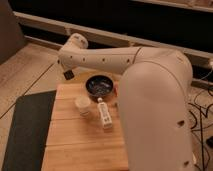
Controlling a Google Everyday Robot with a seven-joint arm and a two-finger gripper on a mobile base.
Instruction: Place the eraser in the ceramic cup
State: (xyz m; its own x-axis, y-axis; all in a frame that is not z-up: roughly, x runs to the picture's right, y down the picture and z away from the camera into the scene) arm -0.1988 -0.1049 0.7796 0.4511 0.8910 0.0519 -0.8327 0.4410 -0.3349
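My gripper (68, 74) hangs just off the worktop's (80, 147) far left corner (whether it grips anything, I cannot tell). The eraser is indistinguishable from its dark tip. The ceramic cup (83, 104) stands near the dark bowl (99, 85), with the white bar (104, 115) just beside it.

I see a dark bowl (100, 85) at the far side of the wooden board (85, 147), and a long white bar (104, 116) lies just in front of it. A dark mat (27, 130) lies beside the board, on the left of my view. The gripper (68, 74) hangs just off the board's far left corner.
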